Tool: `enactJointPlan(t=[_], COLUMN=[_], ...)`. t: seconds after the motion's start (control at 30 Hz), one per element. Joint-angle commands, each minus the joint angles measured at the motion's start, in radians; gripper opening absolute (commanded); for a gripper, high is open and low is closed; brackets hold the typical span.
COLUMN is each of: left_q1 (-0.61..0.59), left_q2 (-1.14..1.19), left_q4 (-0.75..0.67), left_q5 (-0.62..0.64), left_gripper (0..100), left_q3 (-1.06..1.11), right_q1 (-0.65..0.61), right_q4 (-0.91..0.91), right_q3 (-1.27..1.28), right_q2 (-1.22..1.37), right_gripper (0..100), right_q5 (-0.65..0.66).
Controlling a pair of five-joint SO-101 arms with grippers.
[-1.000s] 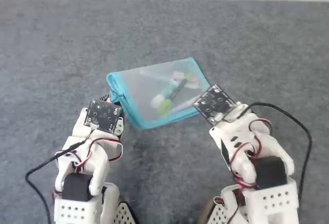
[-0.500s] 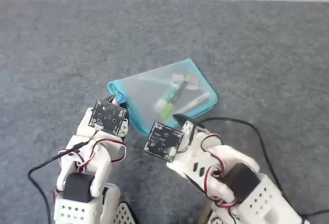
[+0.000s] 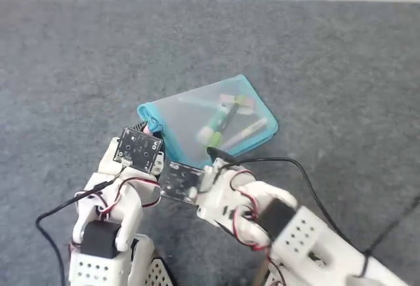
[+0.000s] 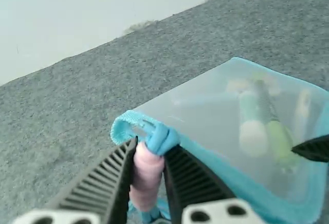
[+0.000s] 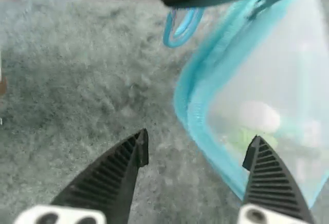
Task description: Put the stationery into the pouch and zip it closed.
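Jaws of left gripper (image 4: 150,149) were clamped on pouch (image 4: 216,116) corner; jaws of right gripper (image 5: 198,139) were held apart beside pouch edge.

No writing, label, number or sign can be read on the pouch (image 3: 186,117), on the stationery (image 3: 214,128) seen through it, or on the table (image 3: 328,50).
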Motion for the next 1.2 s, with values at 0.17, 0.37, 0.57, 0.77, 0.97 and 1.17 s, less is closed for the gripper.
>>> enactJointPlan(t=[0.17,0.37,0.57,0.77,0.97,1.17], left_q1=[0.012,0.006,0.012,0.021,0.117,0.126], left_q2=[0.006,0.006,0.006,0.006,0.006,0.006], left_q4=[0.025,0.032,0.041,0.043,0.087,0.092], left_q5=[-0.006,-0.006,-0.006,-0.005,-0.005,-0.005], left_gripper=[1,1,1,1,1,1], left_q3=[-0.054,-0.058,-0.059,-0.059,-0.059,-0.059], right_q1=[0.05,0.085,0.145,0.294,0.3,0.297], right_q4=[-0.116,-0.173,-0.211,-0.216,-0.225,-0.226], right_q3=[-0.103,-0.135,-0.158,-0.239,-0.264,-0.356], right_q2=[0.166,0.2,0.266,0.297,0.305,0.309], right_gripper=[29.6,29.6,29.6,29.6,29.6,24.3], right_q5=[-0.003,-0.037,-0.038,-0.146,-0.173,-0.166])
